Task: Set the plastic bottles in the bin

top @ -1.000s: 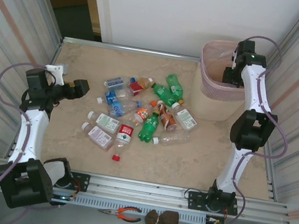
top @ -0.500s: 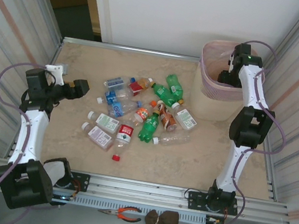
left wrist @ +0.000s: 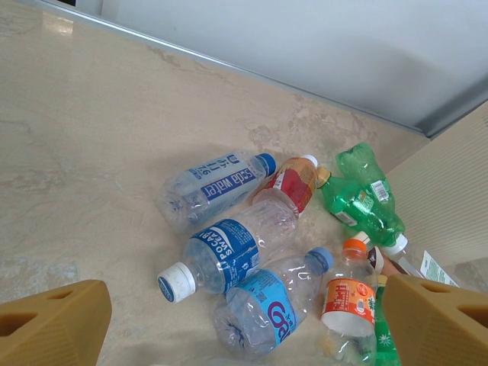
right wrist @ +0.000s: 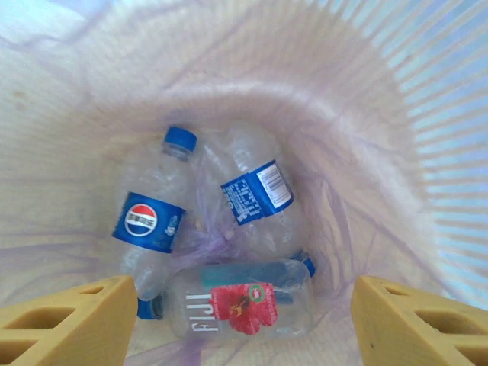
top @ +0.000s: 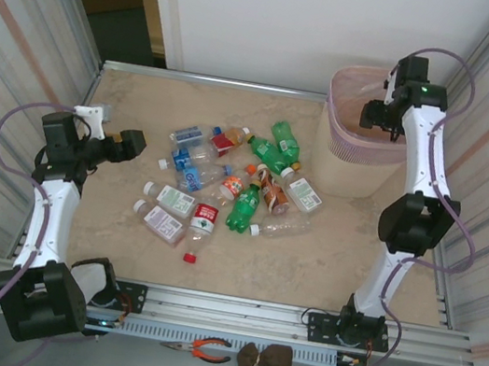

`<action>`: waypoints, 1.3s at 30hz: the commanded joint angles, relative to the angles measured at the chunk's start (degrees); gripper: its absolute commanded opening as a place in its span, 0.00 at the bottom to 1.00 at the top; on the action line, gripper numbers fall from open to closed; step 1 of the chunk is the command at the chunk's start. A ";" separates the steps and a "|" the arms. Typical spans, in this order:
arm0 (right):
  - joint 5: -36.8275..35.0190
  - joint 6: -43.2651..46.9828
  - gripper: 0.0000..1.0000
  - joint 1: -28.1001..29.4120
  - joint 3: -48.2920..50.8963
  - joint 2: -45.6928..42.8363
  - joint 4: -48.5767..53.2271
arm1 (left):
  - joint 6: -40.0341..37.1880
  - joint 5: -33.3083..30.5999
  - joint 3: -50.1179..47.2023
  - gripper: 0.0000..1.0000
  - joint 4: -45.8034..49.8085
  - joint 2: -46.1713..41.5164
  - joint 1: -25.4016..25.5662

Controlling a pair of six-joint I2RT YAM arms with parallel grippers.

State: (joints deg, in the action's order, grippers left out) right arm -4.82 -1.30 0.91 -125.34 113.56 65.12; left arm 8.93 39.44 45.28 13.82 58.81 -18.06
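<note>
Right wrist: right claw [right wrist: 244,324] spread, empty, over bin [right wrist: 396,91]; three bottles [right wrist: 255,191] inside.
Left wrist: left claw [left wrist: 244,324] spread, empty; loose bottles [left wrist: 229,248] on table [left wrist: 91,152].

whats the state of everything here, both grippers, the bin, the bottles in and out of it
left gripper, open, empty
right gripper, open, empty, over the bin's mouth
tall pale pink plastic bin, upright, holding three bottles
clear blue-labelled and red-flower-labelled plastic bottles inside, lying on their sides at the bottom
clear and green plastic bottles outside, lying on their sides in a cluster on the beige table, not yet binned
</note>
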 commanded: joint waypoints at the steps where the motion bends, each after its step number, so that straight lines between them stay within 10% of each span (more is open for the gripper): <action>1: 1.41 -1.92 0.73 0.88 -1.74 -4.56 1.13 | 0.21 0.53 0.02 0.92 0.52 -1.37 -0.50; 14: 8.75 -6.26 0.73 3.27 2.66 -19.14 -6.01 | -4.79 -20.63 6.66 0.88 15.91 0.22 16.24; 23: 22.91 -14.39 0.74 3.30 24.21 -37.63 -23.07 | -2.86 -33.02 9.26 0.83 24.18 -0.58 34.80; 39: 29.48 -18.82 0.73 3.45 42.65 -49.42 -29.97 | 18.10 -47.13 6.04 0.72 36.31 4.32 63.86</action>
State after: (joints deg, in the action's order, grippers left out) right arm 22.79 -18.98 4.16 -83.94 66.59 37.45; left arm 19.59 -3.75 52.93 46.26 62.74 42.52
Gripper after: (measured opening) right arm 0.729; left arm 0.724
